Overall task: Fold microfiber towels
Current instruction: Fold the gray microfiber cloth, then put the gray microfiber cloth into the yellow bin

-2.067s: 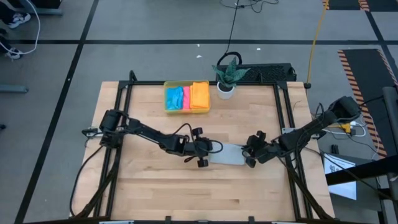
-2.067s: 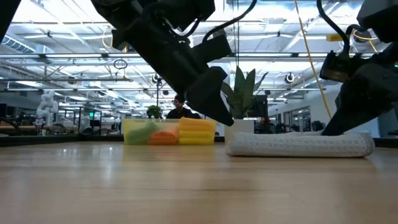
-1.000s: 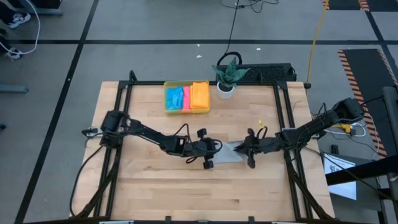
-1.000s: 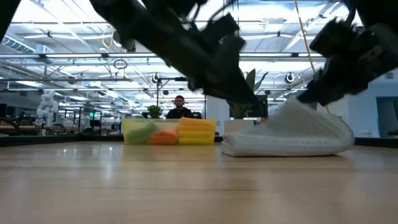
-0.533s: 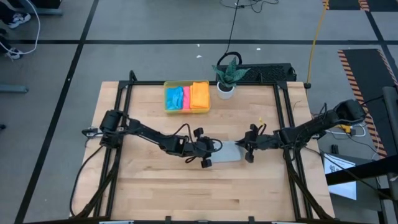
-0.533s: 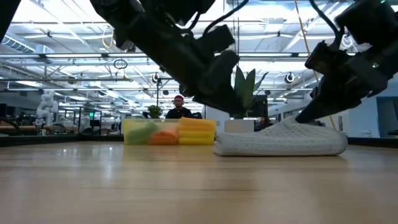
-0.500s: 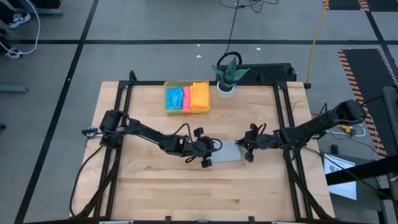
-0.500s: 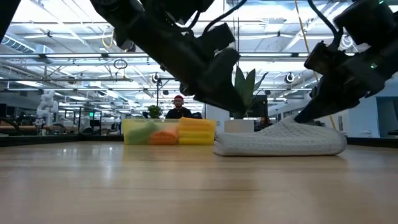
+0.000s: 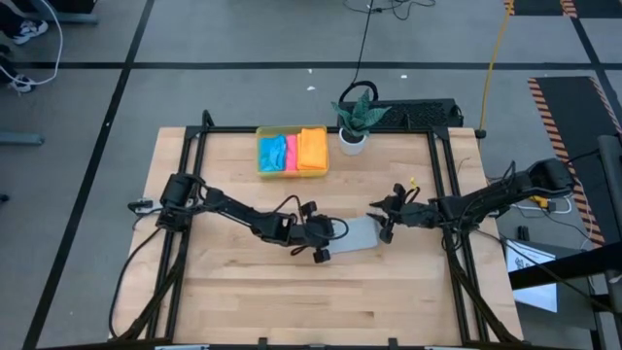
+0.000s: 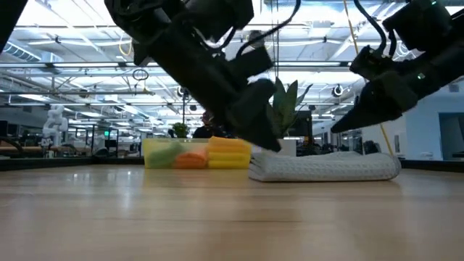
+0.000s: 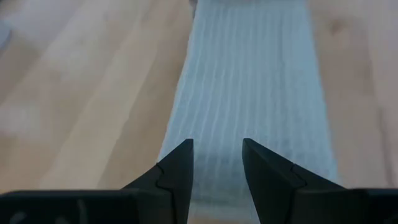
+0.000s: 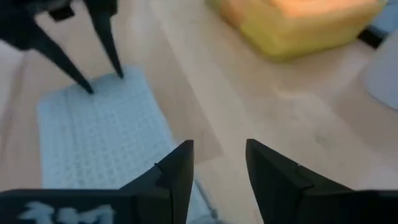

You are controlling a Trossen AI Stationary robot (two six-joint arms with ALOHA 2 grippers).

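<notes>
Grey towel (image 9: 357, 234): folded into a narrow strip, lying flat on the table (image 9: 224, 301), the landmark for all below.
Left gripper (image 9: 330, 241): at the strip's left end, fingertips just above the cloth, fingers (image 11: 177, 168) parted with the weave showing between them; hovering, not pinching.
Right gripper (image 9: 380, 222): just off the strip's right end and raised clear of it, fingers (image 12: 180, 167) spread apart, nothing held.
Tray (image 9: 262, 165): yellow, well behind the strip toward the table's far edge.
Other towels: blue (image 9: 272, 152), pink (image 9: 291, 153) and orange (image 9: 312, 149), stacked on edge inside the tray.
Plant (image 9: 354, 119): potted, just right of the tray, behind the strip.
</notes>
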